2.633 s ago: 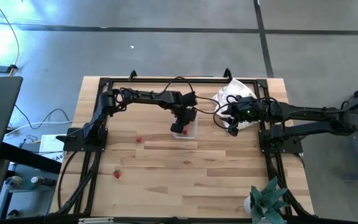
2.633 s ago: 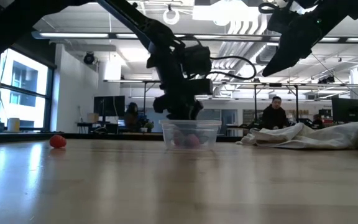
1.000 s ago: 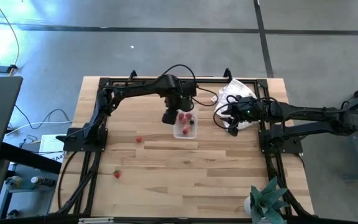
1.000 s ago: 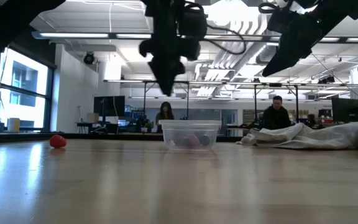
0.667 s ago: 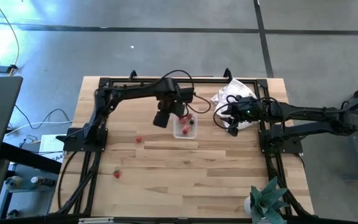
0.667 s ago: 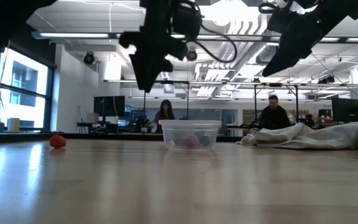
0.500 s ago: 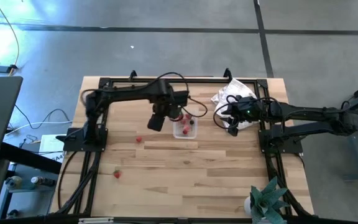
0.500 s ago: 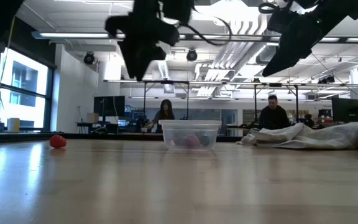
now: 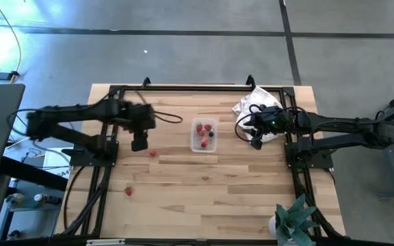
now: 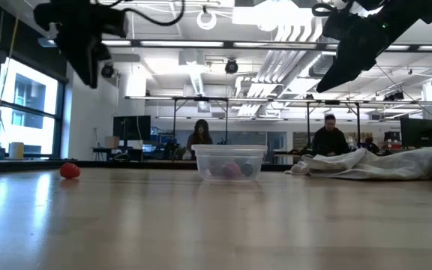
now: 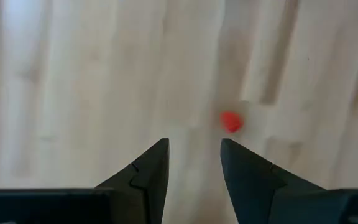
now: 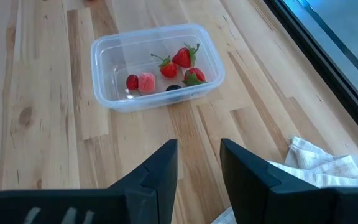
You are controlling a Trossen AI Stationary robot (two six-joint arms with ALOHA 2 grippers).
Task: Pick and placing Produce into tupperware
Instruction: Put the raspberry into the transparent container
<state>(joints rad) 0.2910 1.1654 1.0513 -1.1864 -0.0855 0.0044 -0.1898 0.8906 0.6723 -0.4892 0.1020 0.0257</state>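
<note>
The clear tupperware tub (image 9: 203,134) (image 12: 157,65) (image 10: 229,161) stands on its base mid-table and holds several small red pieces (image 12: 181,56) and a dark one (image 12: 174,88). Two red pieces lie loose on the wood, one (image 9: 152,153) (image 11: 230,121) (image 10: 69,170) left of the tub and another (image 9: 128,191) nearer the near edge. My left gripper (image 9: 139,143) (image 11: 193,144) hangs open high above the table, just left of the first loose piece. My right gripper (image 9: 255,140) (image 12: 197,144) waits open in the air, right of the tub.
A crumpled white cloth (image 9: 255,102) (image 10: 381,163) (image 12: 316,165) lies at the table's far right, under the right arm. A green plant-like object (image 9: 294,219) sits at the near right corner. People sit in the room beyond the far edge. Bare wood lies near of the tub.
My left gripper has swung from beside the tub toward the table's left edge, rising high, and now hangs over the loose red piece left of the tub. The tub and its pieces have stayed put.
</note>
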